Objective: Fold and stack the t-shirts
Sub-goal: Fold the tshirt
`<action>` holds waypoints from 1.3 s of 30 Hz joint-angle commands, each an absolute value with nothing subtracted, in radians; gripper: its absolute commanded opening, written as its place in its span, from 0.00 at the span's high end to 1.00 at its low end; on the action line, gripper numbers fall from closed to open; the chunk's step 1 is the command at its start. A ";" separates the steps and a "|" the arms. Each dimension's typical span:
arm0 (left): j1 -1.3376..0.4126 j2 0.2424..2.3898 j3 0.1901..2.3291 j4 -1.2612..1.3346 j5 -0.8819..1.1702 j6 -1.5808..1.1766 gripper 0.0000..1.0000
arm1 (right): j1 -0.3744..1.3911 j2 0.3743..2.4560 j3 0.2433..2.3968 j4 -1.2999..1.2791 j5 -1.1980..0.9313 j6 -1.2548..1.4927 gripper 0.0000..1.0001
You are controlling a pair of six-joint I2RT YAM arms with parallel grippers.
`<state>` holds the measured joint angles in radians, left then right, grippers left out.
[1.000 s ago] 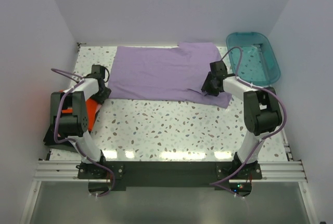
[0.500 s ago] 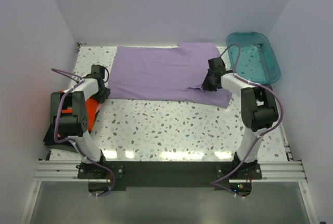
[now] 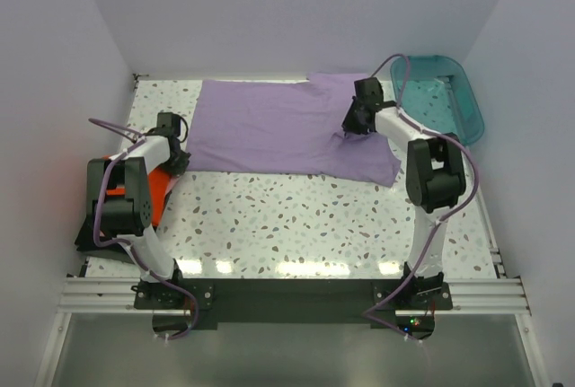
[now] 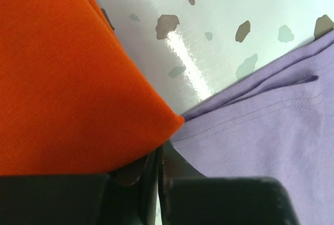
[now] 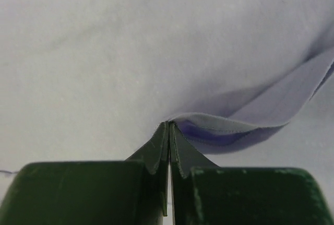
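A large lavender t-shirt (image 3: 269,127) lies spread flat across the back of the speckled table. My right gripper (image 3: 348,127) is over its right part, shut on a raised fold of the hem (image 5: 245,126); the closed fingertips (image 5: 169,124) pinch the lavender cloth (image 5: 130,52). My left gripper (image 3: 180,155) sits at the shirt's near-left corner. Its jaws (image 4: 159,146) are pressed almost together where the lavender hem (image 4: 271,131) meets an orange-red t-shirt (image 4: 68,79). That orange-red shirt (image 3: 157,191) lies mostly hidden under the left arm.
A teal plastic tub (image 3: 474,122) stands at the back right corner, just right of the right arm. White walls enclose the table on three sides. The speckled tabletop (image 3: 287,216) stretches in front of the lavender shirt.
The right gripper has moved toward the back and slightly left, pulling a small fold of the shirt with it. The left arm has stayed in place.
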<state>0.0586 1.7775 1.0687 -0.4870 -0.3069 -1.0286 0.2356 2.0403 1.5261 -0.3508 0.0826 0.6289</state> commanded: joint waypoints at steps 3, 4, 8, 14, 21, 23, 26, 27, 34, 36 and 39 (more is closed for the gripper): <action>0.066 1.798 1.066 -0.466 -0.302 -1.014 0.99 | 0.241 2.111 1.640 -0.356 0.052 0.595 1.00; 0.066 1.802 1.066 -0.466 -0.302 -1.014 1.00 | 0.241 2.120 1.647 -0.353 0.043 0.591 1.00; 0.064 1.804 1.069 -0.465 -0.295 -1.009 1.00 | 0.244 2.164 1.696 -0.351 0.003 0.555 0.83; 0.066 1.799 1.065 -0.457 -0.287 -1.003 1.00 | 0.247 2.163 1.736 -0.366 0.002 0.502 0.45; 0.066 1.799 1.071 -0.463 -0.287 -0.993 1.00 | 0.244 1.998 1.697 -0.478 0.113 0.459 0.33; 0.066 1.802 1.071 -0.468 -0.291 -0.989 1.00 | 0.235 1.942 1.622 -0.494 0.136 0.465 0.33; 0.071 1.802 1.072 -0.479 -0.313 -0.979 1.00 | 0.203 1.815 1.475 -0.483 0.137 0.483 0.32; 0.075 1.799 1.068 -0.483 -0.324 -0.977 1.00 | 0.192 1.757 1.432 -0.463 0.130 0.491 0.32; 0.103 1.778 1.043 -0.468 -0.307 -0.971 1.00 | 0.133 1.565 1.158 -0.414 0.087 0.523 0.30; 0.103 1.781 1.046 -0.469 -0.307 -0.966 1.00 | 0.130 1.537 1.112 -0.422 0.113 0.520 0.27; 0.106 1.778 1.039 -0.469 -0.308 -0.965 1.00 | 0.109 1.500 1.043 -0.405 0.120 0.523 0.24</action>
<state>0.0906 1.7775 1.0649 -0.4709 -0.2909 -0.9981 0.1177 1.5547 1.0901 -0.4362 0.0948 0.5137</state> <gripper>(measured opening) 0.014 0.755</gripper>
